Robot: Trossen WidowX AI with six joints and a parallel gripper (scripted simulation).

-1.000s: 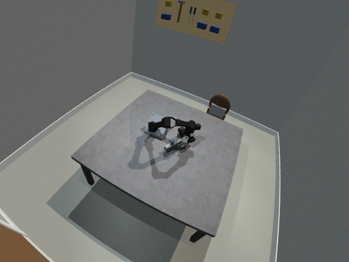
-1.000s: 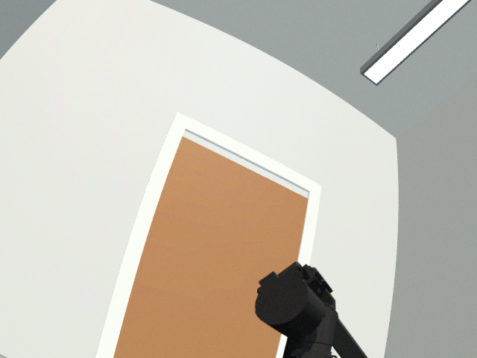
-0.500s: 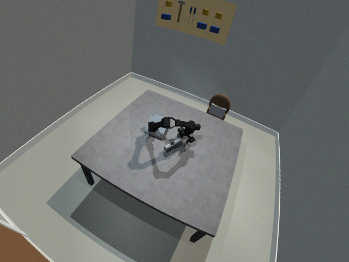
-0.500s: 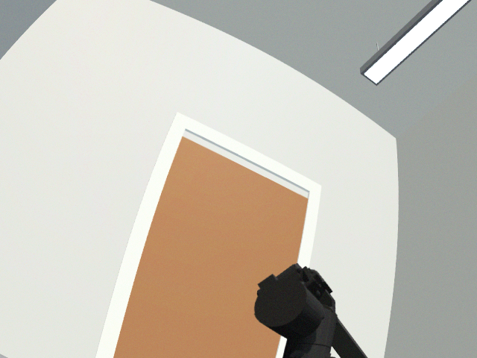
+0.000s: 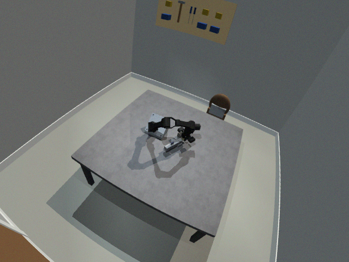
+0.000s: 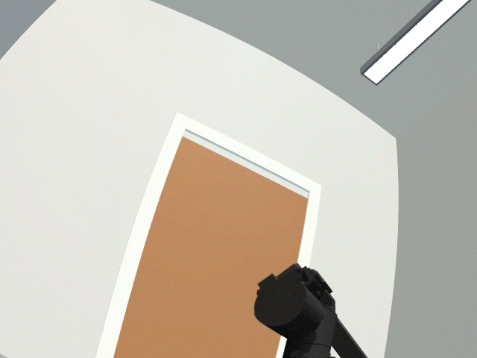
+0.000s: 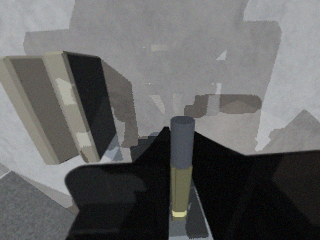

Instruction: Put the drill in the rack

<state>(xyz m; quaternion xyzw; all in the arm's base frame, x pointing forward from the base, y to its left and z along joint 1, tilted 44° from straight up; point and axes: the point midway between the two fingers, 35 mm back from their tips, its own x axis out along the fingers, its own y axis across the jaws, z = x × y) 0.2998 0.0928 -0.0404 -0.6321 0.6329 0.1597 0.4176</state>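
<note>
Between fingers: one drill point(image 7: 181, 165), seemingly gripped.

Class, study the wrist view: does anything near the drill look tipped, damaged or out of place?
Nothing stands out. The drill sits straight between the closed jaws of the gripper. The rack stands off to the left on the table, apart from the drill, with no visible damage.
</note>
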